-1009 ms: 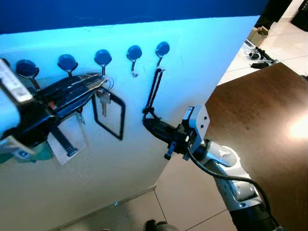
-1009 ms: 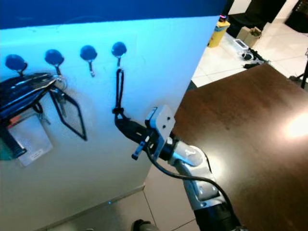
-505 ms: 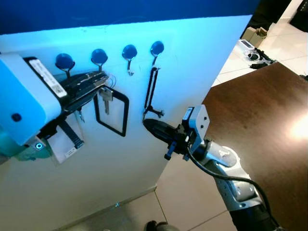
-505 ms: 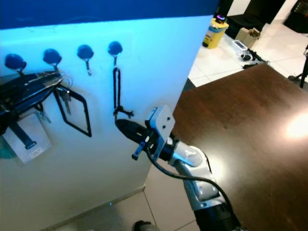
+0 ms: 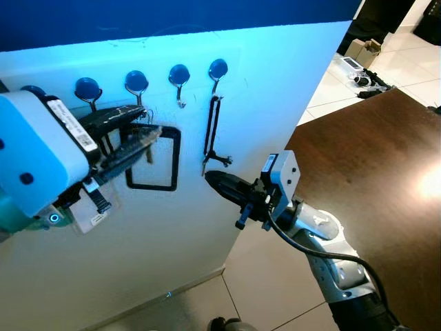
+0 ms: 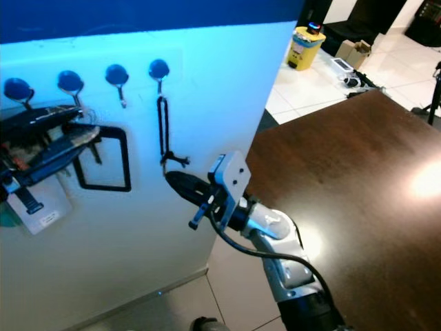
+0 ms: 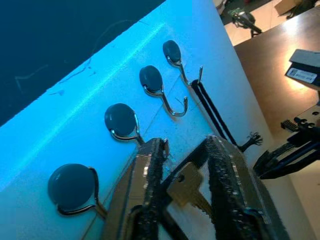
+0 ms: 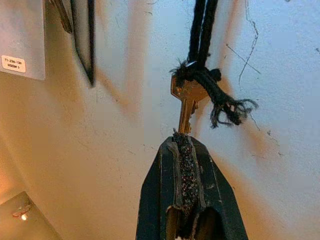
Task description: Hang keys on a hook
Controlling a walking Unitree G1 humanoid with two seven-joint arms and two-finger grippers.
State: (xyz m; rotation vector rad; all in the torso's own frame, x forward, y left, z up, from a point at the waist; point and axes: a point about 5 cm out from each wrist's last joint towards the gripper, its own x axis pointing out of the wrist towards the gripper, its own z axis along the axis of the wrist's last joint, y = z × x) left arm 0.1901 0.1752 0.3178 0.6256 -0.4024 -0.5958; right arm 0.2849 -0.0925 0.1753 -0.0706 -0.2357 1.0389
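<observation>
A brass key (image 7: 186, 187) is seen between the parted fingers (image 7: 150, 190) of the left gripper (image 5: 131, 134), at about 6 o'clock from the third hook (image 5: 136, 83) on the white wall (image 5: 275, 89). A second key (image 8: 186, 102), tied to a black cord (image 5: 212, 124) hung on the fifth hook (image 5: 218, 69), is pinched at its tip by the clenched right gripper (image 8: 186, 150). A tag (image 8: 13, 62) with unreadably small print is seen beside it.

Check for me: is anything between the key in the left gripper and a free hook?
Nothing visible blocks it. The left gripper has a key between its open fingers, just below the row of hooks, and the nearest hook above it carries its ring. The far hook already carries a black cord.
</observation>
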